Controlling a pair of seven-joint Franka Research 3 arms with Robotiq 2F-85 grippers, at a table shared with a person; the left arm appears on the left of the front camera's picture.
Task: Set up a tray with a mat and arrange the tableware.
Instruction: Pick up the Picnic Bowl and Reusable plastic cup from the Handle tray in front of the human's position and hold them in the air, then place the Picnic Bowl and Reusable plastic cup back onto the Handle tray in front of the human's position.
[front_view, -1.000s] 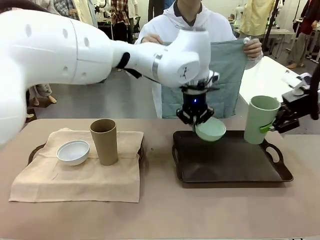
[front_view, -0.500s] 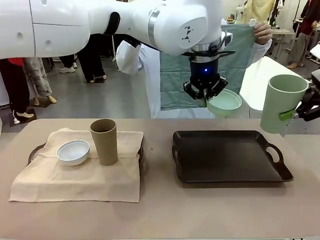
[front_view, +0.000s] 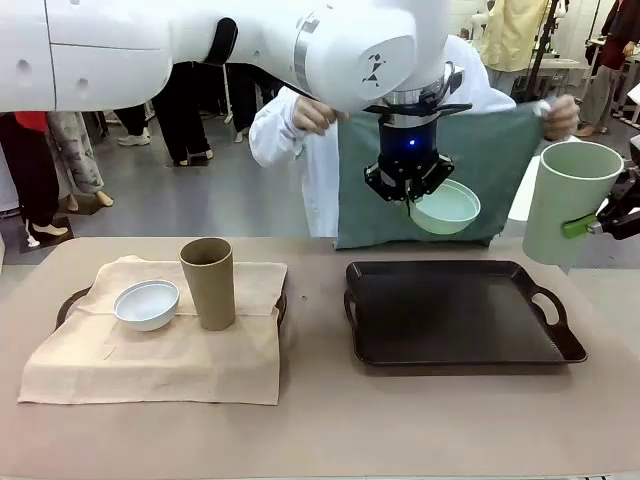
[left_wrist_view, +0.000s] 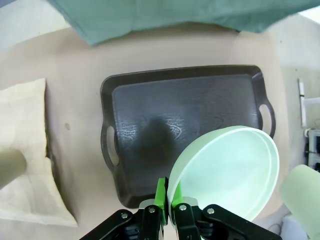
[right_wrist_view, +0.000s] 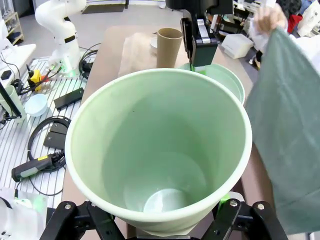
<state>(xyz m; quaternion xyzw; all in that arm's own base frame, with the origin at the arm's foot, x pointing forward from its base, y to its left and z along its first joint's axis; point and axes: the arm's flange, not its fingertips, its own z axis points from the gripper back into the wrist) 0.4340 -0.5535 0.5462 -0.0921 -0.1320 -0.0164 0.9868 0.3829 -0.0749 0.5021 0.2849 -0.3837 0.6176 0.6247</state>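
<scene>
**A:** Where are your two grippers now, compared with the dark tray (front_view: 455, 340)?

**B:** My left gripper (front_view: 408, 192) hangs in the air above the far edge of the dark tray. Its jaws are closed tight on the rim of the mint green bowl (front_view: 446, 207), so the bowl is lifted, tilted, and not touching the tray. In the left wrist view the same bowl (left_wrist_view: 227, 170) sits over the tray's corner, and the tray itself (left_wrist_view: 150, 115) has nothing lying in it.

**A:** And the right one?

**B:** My right gripper (front_view: 600, 222) is beyond the tray's right handle, also in the air. Its jaws stand wide around the mint green cup (front_view: 566, 200) and hold it upright. From the right wrist view I look straight down into this cup (right_wrist_view: 160, 150); it is hollow and I see no content.

**A:** What is behind the tray?

**B:** A person stands at the far side of the surface (front_view: 320, 420) and holds a teal-green cloth (front_view: 490, 160) spread out with both hands, hanging just behind the tray's far edge.

**A:** And the other tableware?

**B:** To the left of the dark tray, well apart from it, there is a second tray covered by a beige mat (front_view: 150, 350). On this mat the white bowl (front_view: 146, 304) and the tan-brown cup (front_view: 208, 282) stand just beside each other, the cup upright.
</scene>
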